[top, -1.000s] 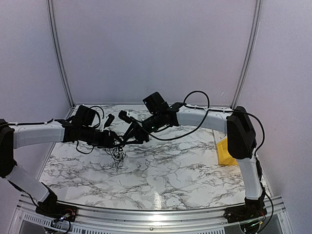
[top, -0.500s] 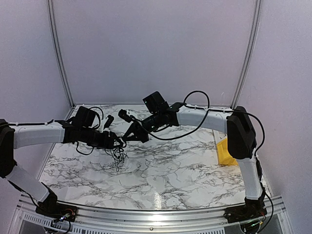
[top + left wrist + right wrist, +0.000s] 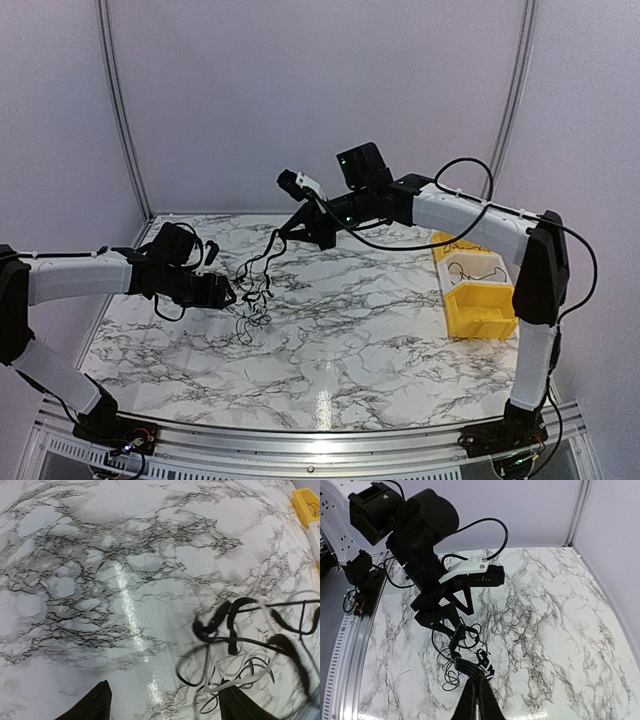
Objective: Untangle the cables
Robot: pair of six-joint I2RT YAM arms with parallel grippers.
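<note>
The cables [image 3: 252,292] are a loose tangle of thin black wires with a pale one. Part of the tangle rests on the marble and some strands are pulled up and to the right. My right gripper [image 3: 290,230] is raised over the table's middle and shut on those black strands [image 3: 470,665], with the rest dangling below it [image 3: 451,645]. My left gripper [image 3: 222,295] sits low at the tangle's left side. In the left wrist view it [image 3: 165,707] stands open, and the cables [image 3: 240,645] lie by its right fingertip [image 3: 235,705].
A yellow bin [image 3: 490,312] stands at the table's right edge with a thin wire lying in it; its corner also shows in the left wrist view [image 3: 305,502]. The left arm [image 3: 427,545] reaches close beneath my right gripper. Booth walls enclose the back and sides.
The right gripper has shut on cable strands and risen up and to the right, stretching them out of the tangle and uncovering the yellow bin. The left gripper stayed low and opened slightly.
</note>
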